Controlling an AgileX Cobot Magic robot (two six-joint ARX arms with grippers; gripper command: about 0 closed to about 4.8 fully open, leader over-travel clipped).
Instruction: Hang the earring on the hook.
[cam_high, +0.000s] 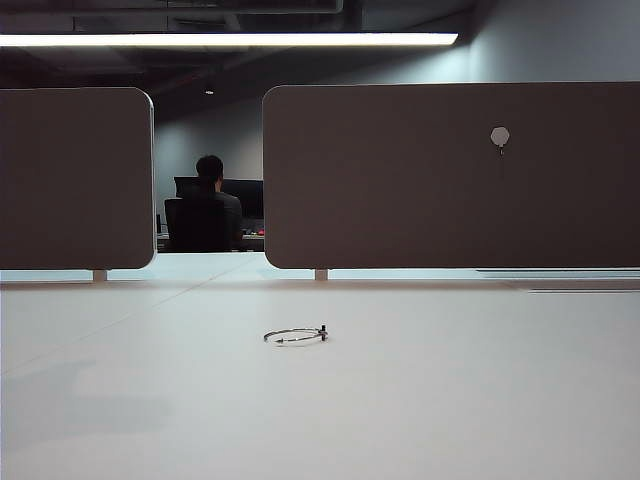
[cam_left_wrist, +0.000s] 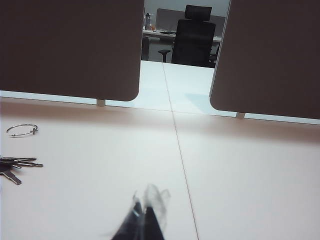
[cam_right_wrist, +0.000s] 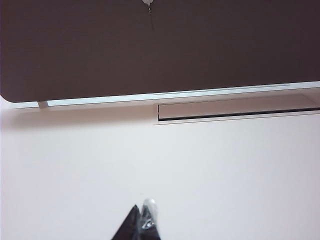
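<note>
The earring (cam_high: 296, 336), a thin silvery hoop with a small dark clasp, lies flat on the white table (cam_high: 450, 400), in the middle of the exterior view. The hook (cam_high: 500, 136), a small pale hexagonal pad with a tiny dark prong, sits high on the brown panel (cam_high: 450, 175). It also shows at the frame's edge, hook (cam_right_wrist: 148, 3), in the right wrist view. My left gripper (cam_left_wrist: 145, 212) is shut and empty well above the table. My right gripper (cam_right_wrist: 142, 212) is shut and empty, far short of the panel. Neither gripper appears in the exterior view.
A second brown panel (cam_high: 75, 180) stands at the left, with a gap between the two. In the left wrist view a bunch of keys (cam_left_wrist: 15, 165) and a thin wire ring (cam_left_wrist: 22, 130) lie on the table. A narrow slot (cam_right_wrist: 235, 111) runs along the panel's foot.
</note>
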